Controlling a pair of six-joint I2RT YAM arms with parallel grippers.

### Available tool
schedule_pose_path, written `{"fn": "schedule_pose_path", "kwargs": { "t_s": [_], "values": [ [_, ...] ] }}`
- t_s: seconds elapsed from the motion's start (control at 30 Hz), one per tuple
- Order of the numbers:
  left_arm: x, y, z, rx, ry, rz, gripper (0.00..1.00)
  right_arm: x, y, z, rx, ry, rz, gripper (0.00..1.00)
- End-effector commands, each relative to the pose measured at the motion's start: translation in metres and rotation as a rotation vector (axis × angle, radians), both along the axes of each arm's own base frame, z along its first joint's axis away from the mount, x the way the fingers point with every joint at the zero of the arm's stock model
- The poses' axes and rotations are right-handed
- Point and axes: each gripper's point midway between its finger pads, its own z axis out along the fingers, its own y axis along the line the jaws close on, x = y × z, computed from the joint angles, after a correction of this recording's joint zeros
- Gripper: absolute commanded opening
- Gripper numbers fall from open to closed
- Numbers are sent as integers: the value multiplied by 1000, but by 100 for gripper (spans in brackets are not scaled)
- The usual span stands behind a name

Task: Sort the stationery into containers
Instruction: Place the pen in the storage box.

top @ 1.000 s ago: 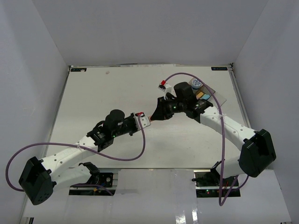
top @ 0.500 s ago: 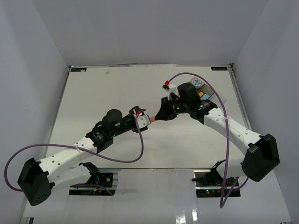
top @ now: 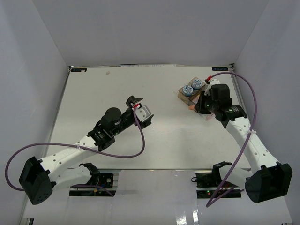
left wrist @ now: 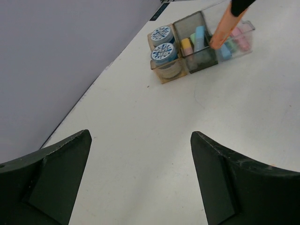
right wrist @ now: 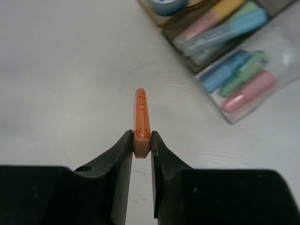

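The containers [left wrist: 204, 60] stand at the table's far right, joined amber, smoky grey and clear trays [top: 182, 96]. Two blue-and-white rolls [left wrist: 161, 34] [left wrist: 164, 52] sit in the amber tray. Pastel pieces [right wrist: 243, 77] lie in the grey and clear trays [right wrist: 281, 52]. My right gripper [right wrist: 140, 136] is shut on an orange piece [right wrist: 141, 115], held end-on over bare table just beside the trays. The left wrist view shows that orange piece [left wrist: 225, 28] slanting above the trays. My left gripper [left wrist: 140, 136] hangs wide open over mid-table [top: 142, 111], nothing between its fingers.
White walls enclose the table on the left, back and right. Purple cables [top: 140, 140] loop off both arms. The trays sit close to the right wall.
The grippers met at mid-table around the orange piece. My left gripper opened and let it go; my right arm carried it right to the containers.
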Motion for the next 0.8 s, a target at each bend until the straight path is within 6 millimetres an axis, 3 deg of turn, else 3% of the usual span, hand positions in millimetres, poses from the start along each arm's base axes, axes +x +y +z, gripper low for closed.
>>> {"fn": "schedule_pose_path", "kwargs": {
  "t_s": [0.0, 0.07, 0.13, 0.27, 0.37, 0.53, 0.6, 0.67, 0.77],
  "values": [
    [32, 10, 18, -125, 73, 208, 98, 16, -75, 2, -209, -63, -308, 8],
    [46, 15, 19, -184, 146, 311, 98, 24, -104, 10, -284, -101, -434, 8],
    [60, 25, 0, -159, 199, 435, 98, 34, -118, 15, -321, -137, -502, 8],
    [72, 33, -5, -196, 259, 537, 98, 56, -142, 13, -381, -191, -619, 8],
    [74, 38, -8, -211, 274, 566, 98, 73, -146, 1, -390, -183, -647, 15],
    [78, 46, -6, -236, 280, 604, 98, 92, -148, -35, -398, -137, -685, 20],
    [79, 46, -4, -248, 285, 606, 98, 95, -145, -53, -395, -107, -676, 26],
    [79, 46, -5, -246, 290, 606, 98, 99, -139, -63, -364, -97, -664, 39],
    [79, 49, -4, -246, 285, 614, 98, 98, -131, -75, -336, -68, -627, 48]
  ]
}}
